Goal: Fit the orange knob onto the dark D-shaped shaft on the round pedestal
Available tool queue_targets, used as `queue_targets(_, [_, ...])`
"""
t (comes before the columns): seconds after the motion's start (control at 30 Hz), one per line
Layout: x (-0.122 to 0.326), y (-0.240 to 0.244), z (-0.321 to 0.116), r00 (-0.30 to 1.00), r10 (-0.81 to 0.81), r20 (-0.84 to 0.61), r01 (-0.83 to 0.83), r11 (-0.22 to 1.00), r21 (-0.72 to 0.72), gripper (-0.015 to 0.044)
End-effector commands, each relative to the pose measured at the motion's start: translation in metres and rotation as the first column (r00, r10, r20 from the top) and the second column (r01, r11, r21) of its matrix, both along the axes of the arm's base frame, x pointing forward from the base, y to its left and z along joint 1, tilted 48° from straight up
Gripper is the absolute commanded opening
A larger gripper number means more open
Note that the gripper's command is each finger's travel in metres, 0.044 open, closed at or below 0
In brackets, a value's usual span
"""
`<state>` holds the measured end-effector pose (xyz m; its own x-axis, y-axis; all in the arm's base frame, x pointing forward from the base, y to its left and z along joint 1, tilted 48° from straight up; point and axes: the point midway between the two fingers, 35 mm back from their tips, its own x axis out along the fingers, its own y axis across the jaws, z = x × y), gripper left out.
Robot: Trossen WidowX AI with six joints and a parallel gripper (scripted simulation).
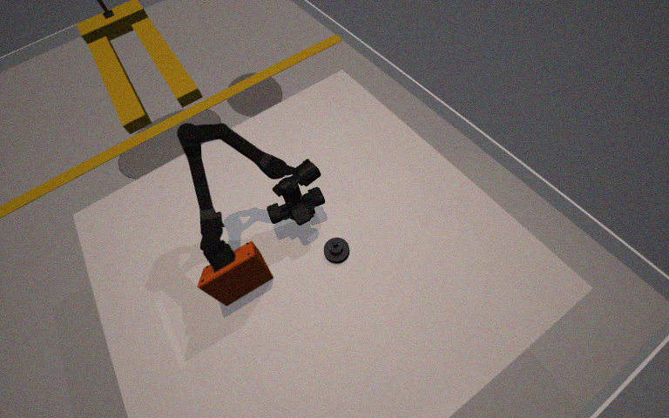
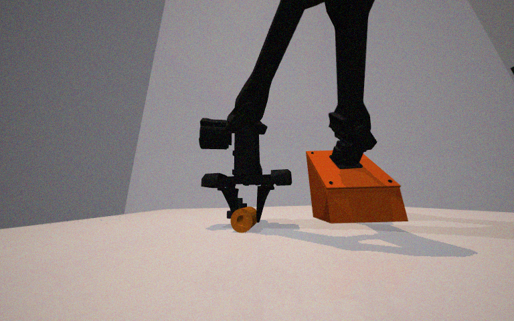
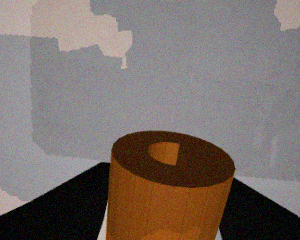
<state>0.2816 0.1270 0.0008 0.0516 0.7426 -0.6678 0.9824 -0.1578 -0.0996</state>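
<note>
The orange knob [image 2: 243, 227] [image 3: 162, 210] lies on its side on the pale mat, the D-shaped hole in its end facing up the wrist view. My gripper [image 2: 244, 217] [image 3: 164, 179] points down and is shut on the knob, one finger against each side. The knob is hidden under the gripper in the top view. The dark round pedestal [image 1: 328, 255] stands to the lower right of the gripper in that view, its short shaft [image 1: 335, 246] upright and bare. In the exterior view the pedestal is mostly hidden behind the knob and a finger.
The arm's orange base block [image 1: 239, 282] [image 2: 365, 204] stands to the lower left in the top view. A yellow forked frame [image 1: 120, 88] and a yellow floor line [image 1: 53, 187] lie beyond the pale mat [image 1: 405, 320].
</note>
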Motion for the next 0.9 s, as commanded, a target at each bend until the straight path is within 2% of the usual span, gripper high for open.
queue_targets(0.0, [-0.001,0.0,-0.001,1.0,-0.004,-0.005,0.004,1.0,-0.002,0.018])
queue_targets(0.17, [0.0,0.0,0.001,1.0,0.0,-0.006,0.0,1.0,-0.019,0.0179])
queue_targets(0.87, [0.003,0.003,0.023,0.998,0.025,-0.061,-0.045,0.939,-0.34,0.0179])
